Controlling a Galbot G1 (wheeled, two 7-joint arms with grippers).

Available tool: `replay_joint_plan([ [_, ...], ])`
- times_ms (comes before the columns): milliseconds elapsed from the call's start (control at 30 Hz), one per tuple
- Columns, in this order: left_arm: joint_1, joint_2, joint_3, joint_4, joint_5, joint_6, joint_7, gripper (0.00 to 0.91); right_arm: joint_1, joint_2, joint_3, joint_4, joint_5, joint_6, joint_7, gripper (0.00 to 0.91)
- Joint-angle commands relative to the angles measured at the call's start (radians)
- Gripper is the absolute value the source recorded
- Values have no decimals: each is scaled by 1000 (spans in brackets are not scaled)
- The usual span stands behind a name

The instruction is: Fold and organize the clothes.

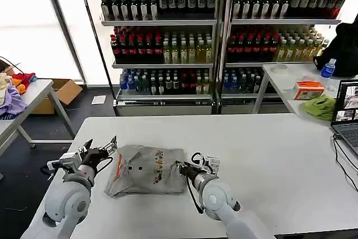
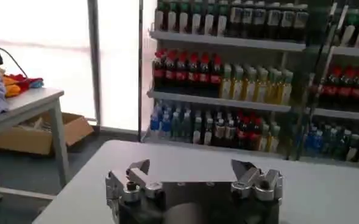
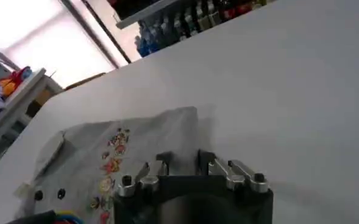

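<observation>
Right pincer [image 1: 186,167] lay low at right edge of folded grey shirt [image 1: 146,169], fingers closed on the cloth. Left pincer [image 1: 100,149] sat spread wide, empty, just off shirt's left edge. Shirt rested near front of white desk [image 1: 268,155], collar leftward, print facing up.

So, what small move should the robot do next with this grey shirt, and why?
Probably pull the shirt to the right with the right gripper. The shirt lies partly folded but lumpy on the white table, buttons and red lining showing. The left gripper hovers just off its left edge, holding nothing, while the right gripper is already at the right edge, so it can do the pulling.
</observation>
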Motion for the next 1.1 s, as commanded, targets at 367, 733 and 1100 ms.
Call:
replay_joint_plan([
  [367, 10, -9, -22, -5, 4, 0, -3, 907, -24, -35, 42, 37, -59, -2, -29, 0],
  [733, 1, -28, -6, -11, 12, 0, -2, 907, -15, -191, 144, 49, -107, -4, -74, 0],
  [1100, 4, -51, 1, -18, 24, 0, -1, 907, 3, -267, 190, -73, -234, -4, -136, 0],
])
